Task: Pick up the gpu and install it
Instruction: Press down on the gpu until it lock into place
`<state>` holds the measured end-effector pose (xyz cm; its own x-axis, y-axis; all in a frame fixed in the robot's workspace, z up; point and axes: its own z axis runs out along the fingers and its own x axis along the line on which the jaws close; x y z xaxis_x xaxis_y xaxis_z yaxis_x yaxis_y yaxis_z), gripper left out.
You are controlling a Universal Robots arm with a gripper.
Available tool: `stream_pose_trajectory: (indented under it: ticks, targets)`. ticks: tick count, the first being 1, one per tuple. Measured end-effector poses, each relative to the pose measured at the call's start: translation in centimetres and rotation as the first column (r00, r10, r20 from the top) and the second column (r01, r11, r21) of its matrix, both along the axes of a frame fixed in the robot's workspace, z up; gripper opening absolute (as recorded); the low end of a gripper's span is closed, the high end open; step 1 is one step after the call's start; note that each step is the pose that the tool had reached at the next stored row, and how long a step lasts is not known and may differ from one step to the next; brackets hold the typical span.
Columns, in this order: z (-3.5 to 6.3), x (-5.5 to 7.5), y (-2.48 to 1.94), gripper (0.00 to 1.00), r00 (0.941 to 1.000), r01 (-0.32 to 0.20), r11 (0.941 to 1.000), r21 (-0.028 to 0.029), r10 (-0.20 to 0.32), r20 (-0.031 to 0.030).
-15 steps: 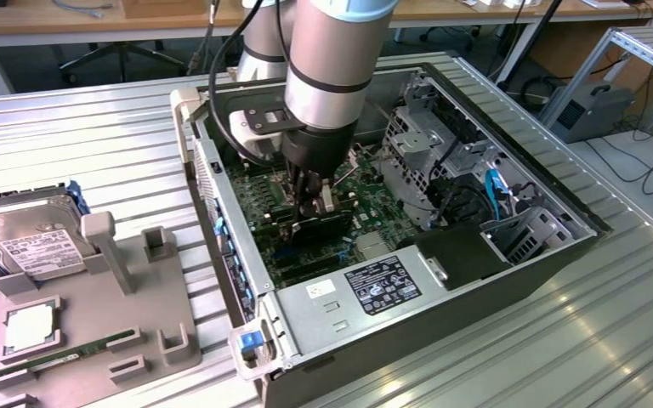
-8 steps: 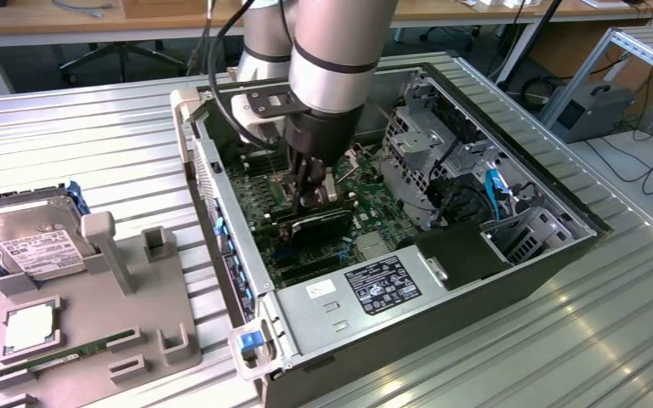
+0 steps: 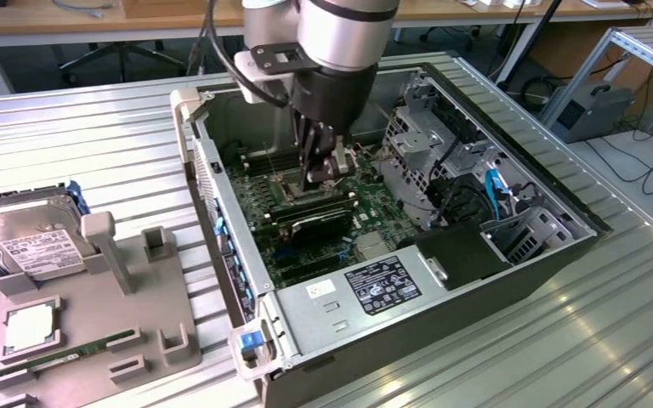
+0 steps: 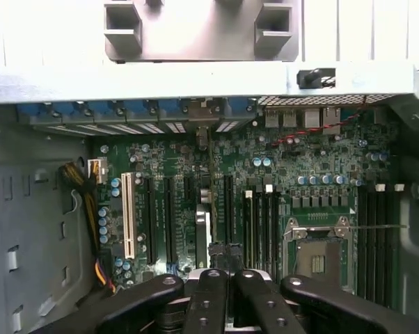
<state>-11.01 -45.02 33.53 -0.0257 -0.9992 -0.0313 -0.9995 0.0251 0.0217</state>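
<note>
No wording or numbers are showing clearly enough to be read anywhere. A black label with white print and small certification marks (image 3: 383, 285) is sitting on the power supply housing (image 3: 355, 297) inside the computer case (image 3: 553, 255), with a small white sticker (image 3: 324, 290) lying beside it, but the characters are blurring together. A white label (image 3: 34, 249) is lying on the hard drive (image 3: 26, 238) at the exterior view's left, its print likewise staying illegible.

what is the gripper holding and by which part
Nothing: the gripper is shut low over the motherboard inside the computer case, and nothing is in its grip.
</note>
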Motion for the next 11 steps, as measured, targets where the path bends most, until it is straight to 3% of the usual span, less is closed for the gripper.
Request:
stream_pose_trajectory:
  ticks: [3, 7, 11]
  targets:
    - [1.20, 0.1, 0.00, 0.11, 1.0000, 0.000, 1.0000, 0.0000, 0.000, 0.0000]
    - [2.04, 0.1, 0.00, 0.11, 1.0000, 0.001, 1.0000, -0.0001, -0.001, 0.0000]
    - [2.13, 0.1, 0.00, 0.11, 1.0000, 0.001, 1.0000, 0.0002, -0.001, 0.0001]
